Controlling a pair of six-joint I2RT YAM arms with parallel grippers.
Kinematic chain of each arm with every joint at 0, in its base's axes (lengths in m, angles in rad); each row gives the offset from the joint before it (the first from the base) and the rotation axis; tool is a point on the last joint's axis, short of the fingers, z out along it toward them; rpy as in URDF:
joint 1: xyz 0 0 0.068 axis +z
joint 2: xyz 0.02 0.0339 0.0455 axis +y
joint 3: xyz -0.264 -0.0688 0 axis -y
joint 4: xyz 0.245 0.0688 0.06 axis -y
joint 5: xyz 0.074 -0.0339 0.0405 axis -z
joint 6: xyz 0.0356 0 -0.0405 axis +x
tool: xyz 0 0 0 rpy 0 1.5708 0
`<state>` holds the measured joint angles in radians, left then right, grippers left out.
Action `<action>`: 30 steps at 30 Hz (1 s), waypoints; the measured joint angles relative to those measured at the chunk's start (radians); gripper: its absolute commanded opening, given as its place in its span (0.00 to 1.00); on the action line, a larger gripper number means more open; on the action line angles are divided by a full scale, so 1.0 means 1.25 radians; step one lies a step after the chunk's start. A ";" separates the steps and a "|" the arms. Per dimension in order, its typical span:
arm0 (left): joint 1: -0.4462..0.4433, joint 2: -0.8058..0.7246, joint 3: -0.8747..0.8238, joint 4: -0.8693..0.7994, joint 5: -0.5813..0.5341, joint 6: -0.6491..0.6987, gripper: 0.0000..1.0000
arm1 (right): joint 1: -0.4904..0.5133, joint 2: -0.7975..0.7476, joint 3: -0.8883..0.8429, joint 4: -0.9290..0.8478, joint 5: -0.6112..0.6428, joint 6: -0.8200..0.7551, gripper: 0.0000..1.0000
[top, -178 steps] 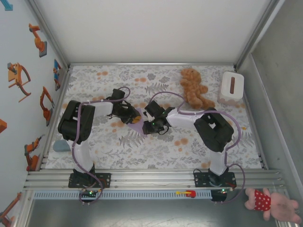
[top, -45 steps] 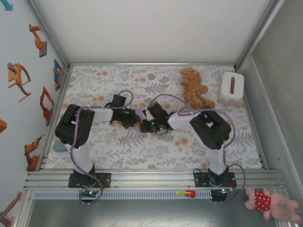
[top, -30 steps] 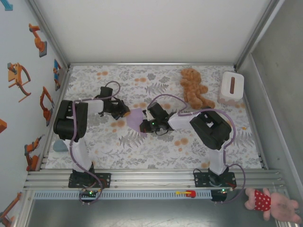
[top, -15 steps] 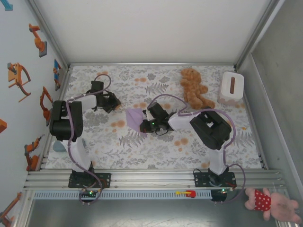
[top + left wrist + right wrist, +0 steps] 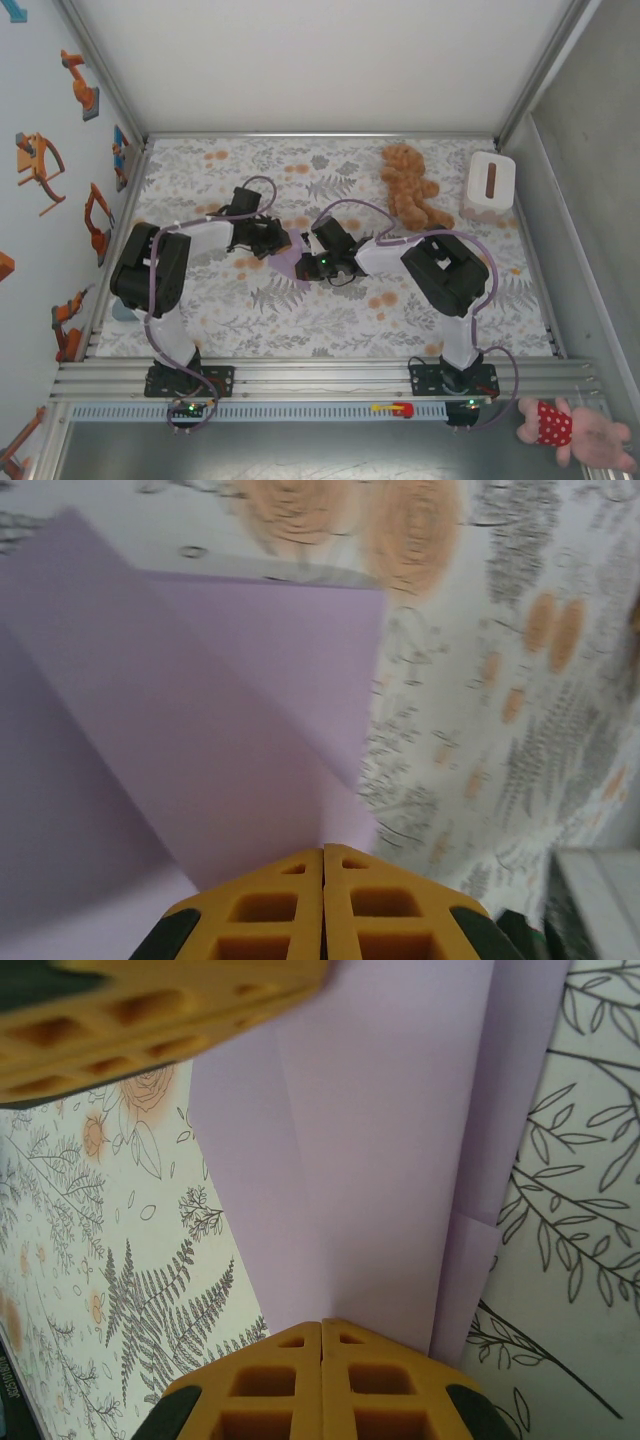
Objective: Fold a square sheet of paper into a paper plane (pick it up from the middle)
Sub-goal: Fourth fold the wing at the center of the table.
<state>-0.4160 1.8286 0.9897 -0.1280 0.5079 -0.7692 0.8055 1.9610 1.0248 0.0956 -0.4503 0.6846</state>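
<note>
Two closed, yellow lattice-moulded tips, left gripper [image 5: 324, 852] and right gripper [image 5: 322, 1326], meet over the smooth, creased lavender paper sheet [image 5: 380, 1140], well inside the edges of the floral worktop [image 5: 330, 320].

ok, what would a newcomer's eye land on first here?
The partly folded purple sheet of paper at mid-table, with both arms bent in over it: left gripper and right gripper are shut, tips over the sheet. Next, the brown teddy bear and white box at the far right.
</note>
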 measured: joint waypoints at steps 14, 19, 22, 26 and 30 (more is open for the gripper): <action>0.041 0.058 0.035 -0.019 -0.008 0.000 0.06 | 0.000 -0.025 -0.007 -0.027 -0.015 0.010 0.08; 0.042 0.067 0.048 -0.027 -0.005 -0.001 0.06 | 0.001 -0.035 0.011 -0.066 -0.009 0.012 0.07; 0.042 0.076 0.067 -0.049 -0.005 -0.003 0.06 | 0.001 -0.021 0.061 -0.100 0.005 0.008 0.04; 0.042 0.090 0.097 -0.092 -0.009 -0.003 0.06 | 0.001 0.020 0.133 -0.115 0.017 -0.001 0.03; 0.040 0.097 0.116 -0.120 -0.015 -0.003 0.06 | 0.001 0.048 0.174 -0.132 0.020 -0.007 0.02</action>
<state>-0.3660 1.9503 1.1347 -0.2775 0.4892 -0.7731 0.8062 2.0205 1.2419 -0.0689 -0.4252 0.6758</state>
